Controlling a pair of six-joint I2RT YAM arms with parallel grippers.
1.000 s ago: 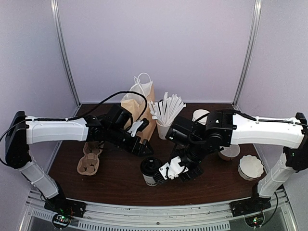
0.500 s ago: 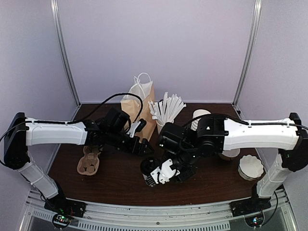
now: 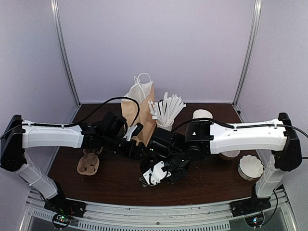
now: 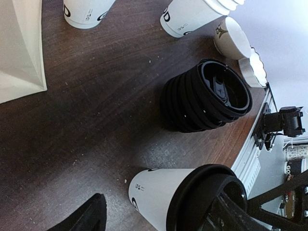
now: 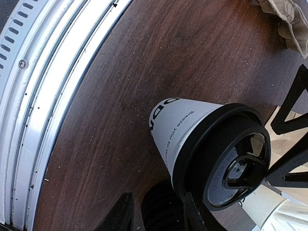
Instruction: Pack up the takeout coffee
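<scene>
The takeout coffee (image 4: pixel 159 192), a white cup with dark lettering and a black dome lid (image 5: pixel 226 163), stands upright on the dark table. In the left wrist view it sits between my left gripper's (image 4: pixel 161 216) two fingers, which stand wide apart on either side of it; that gripper is open. My right gripper (image 5: pixel 156 214) hovers just beside the cup (image 5: pixel 185 127), one finger close against the lid's rim, open with nothing held; through its gap I see a stack of black lids (image 5: pixel 161 211). From above, the right gripper (image 3: pixel 152 175) covers most of the cup.
A stack of black lids (image 4: pixel 204 98) lies just past the cup. A paper bag (image 3: pixel 140 108), a cup of white sticks (image 3: pixel 165 115), stacked white cups (image 3: pixel 202 114), paper liners (image 3: pixel 251 167) and a cardboard cup carrier (image 3: pixel 89 162) stand around. The table's metal front rail (image 5: pixel 43 96) is close.
My right arm has swung left, bringing its gripper over and beside the cup. My left gripper has come forward around the cup and narrowed a little.
</scene>
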